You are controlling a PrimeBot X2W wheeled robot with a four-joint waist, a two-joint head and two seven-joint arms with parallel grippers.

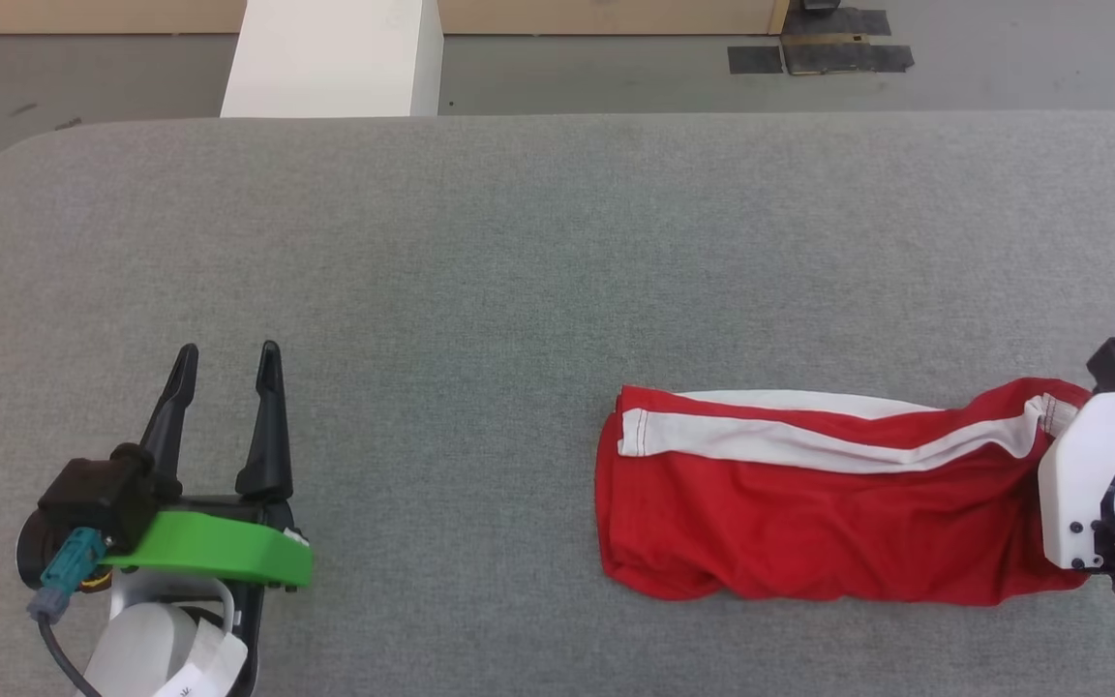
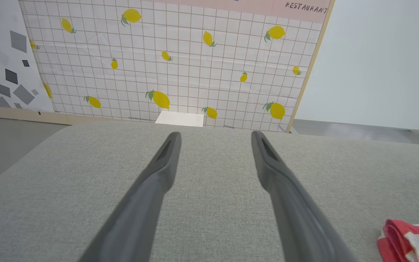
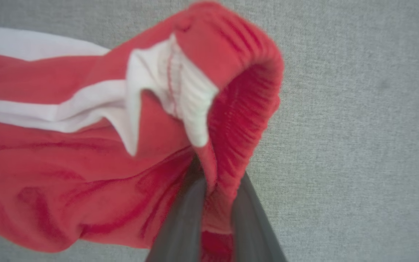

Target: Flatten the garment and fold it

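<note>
Garment (image 1: 809, 513) lies bunched, red with white stripe, right gripper (image 3: 218, 180) pinching waistband

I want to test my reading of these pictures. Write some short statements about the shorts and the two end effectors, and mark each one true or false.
1. The left end effector is open and holds nothing. True.
2. The right end effector is open over bare table. False: it is shut on the shorts, pinching cloth at the end with the elastic waistband.
3. The shorts lie right beside the left end effector. False: they lie on the right part of the table, well apart from it.
4. A white stripe runs along the red shorts. True.
</note>
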